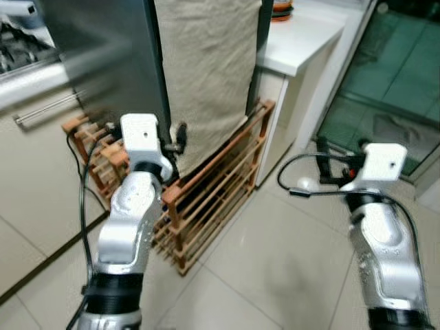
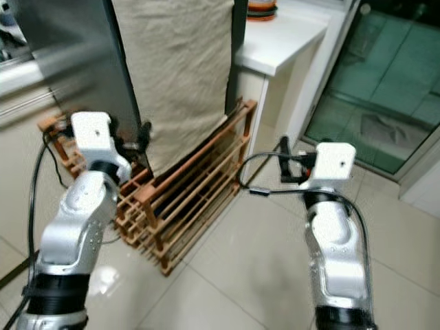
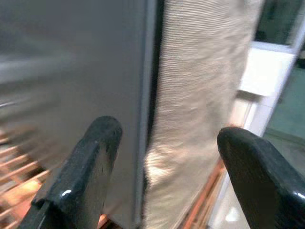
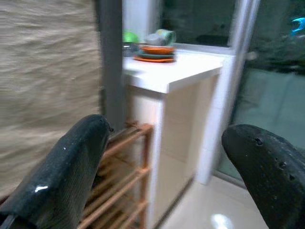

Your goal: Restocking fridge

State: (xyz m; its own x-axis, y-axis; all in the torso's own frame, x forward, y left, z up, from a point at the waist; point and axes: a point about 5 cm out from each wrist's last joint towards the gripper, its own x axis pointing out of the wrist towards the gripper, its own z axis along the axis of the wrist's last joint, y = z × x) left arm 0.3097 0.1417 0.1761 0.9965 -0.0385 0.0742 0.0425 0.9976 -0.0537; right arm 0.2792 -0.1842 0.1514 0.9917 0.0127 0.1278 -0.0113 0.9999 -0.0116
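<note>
The steel fridge [image 1: 103,55] stands straight ahead, its grey side close to my left gripper [image 3: 169,136]. A beige cloth [image 1: 206,69] hangs down the fridge side. In the left wrist view the two black fingers are spread apart with nothing between them, aimed at the seam between steel and cloth. My right gripper [image 4: 169,133] is held out over the tiled floor to the right, open and empty, facing the white counter [image 4: 176,71]. No food item or bottle is in either hand.
A slatted wooden rack [image 1: 213,185] leans at the foot of the fridge. The white counter [image 1: 302,38] carries orange plates [image 1: 282,10]. A glass door [image 1: 392,82] is on the right and a cabinet with a bar handle [image 1: 41,110] on the left. Pale floor tiles [image 1: 275,261] lie between my arms.
</note>
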